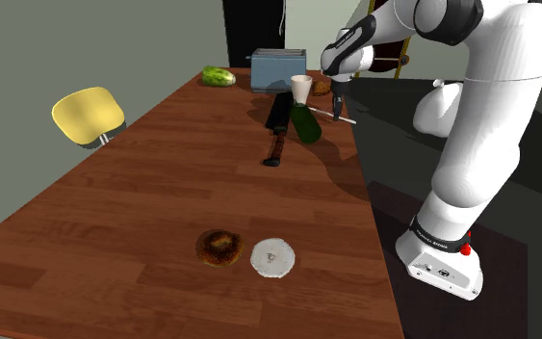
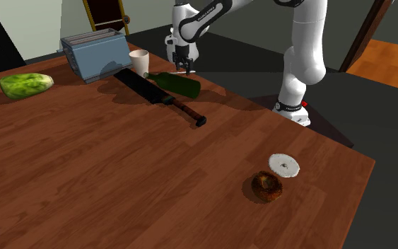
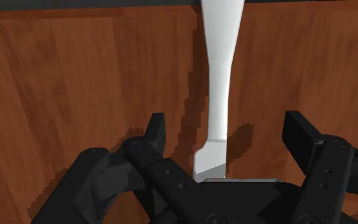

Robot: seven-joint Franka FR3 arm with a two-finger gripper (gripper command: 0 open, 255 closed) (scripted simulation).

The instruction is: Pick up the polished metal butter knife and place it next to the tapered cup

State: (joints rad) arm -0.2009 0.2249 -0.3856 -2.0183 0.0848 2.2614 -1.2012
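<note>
Pincer [image 3: 227, 124] is straddling the pale butter knife [image 3: 220, 63], fingers spread and untouching; an off-centre close is risking skidding it off the table [image 3: 75, 76] edge.

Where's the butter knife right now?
The butter knife lies on the table under the open gripper, by the table edge at the shoulder view's right, beside the green bottle.
</note>
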